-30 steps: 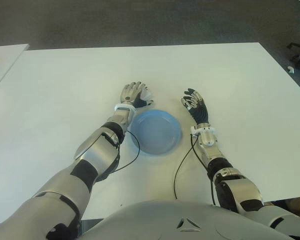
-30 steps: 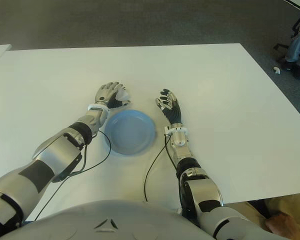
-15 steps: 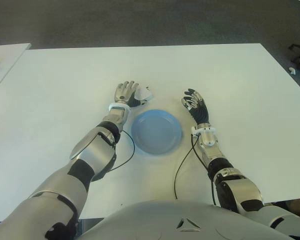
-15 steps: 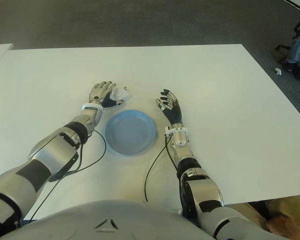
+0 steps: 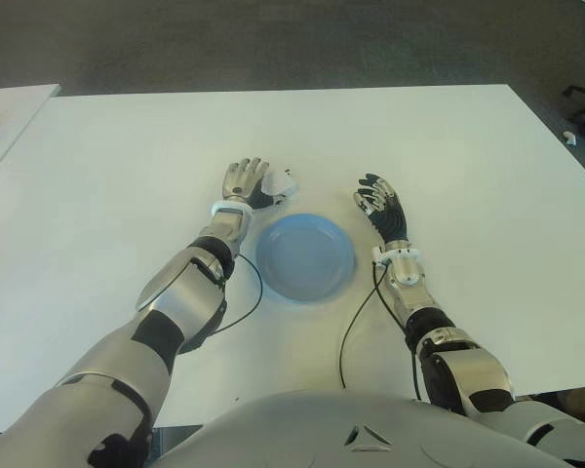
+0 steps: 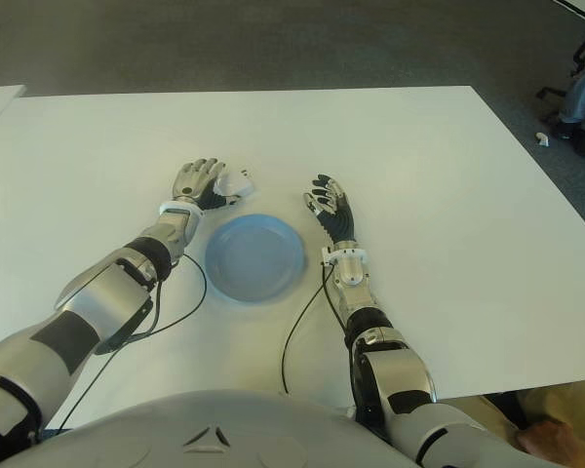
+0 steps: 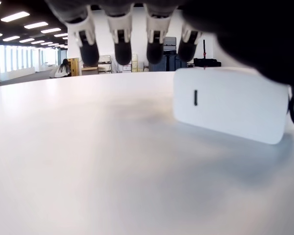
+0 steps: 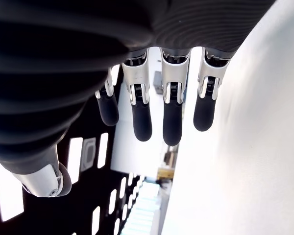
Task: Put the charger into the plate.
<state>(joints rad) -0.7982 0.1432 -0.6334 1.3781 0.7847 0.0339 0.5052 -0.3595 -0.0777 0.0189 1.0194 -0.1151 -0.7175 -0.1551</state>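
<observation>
Your left hand [image 5: 245, 181] lies open beside the small white block charger [image 5: 280, 182], seemingly touching it; the round blue plate [image 5: 305, 257] holds nothing. Your right hand [image 5: 379, 202], beside the plate, is open.

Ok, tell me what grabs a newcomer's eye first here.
The blue plate sits empty in the middle of the white table, between the two hands. The left hand is beside the white charger just beyond the plate's rim, fingers open; the right hand shows right of the plate.
</observation>
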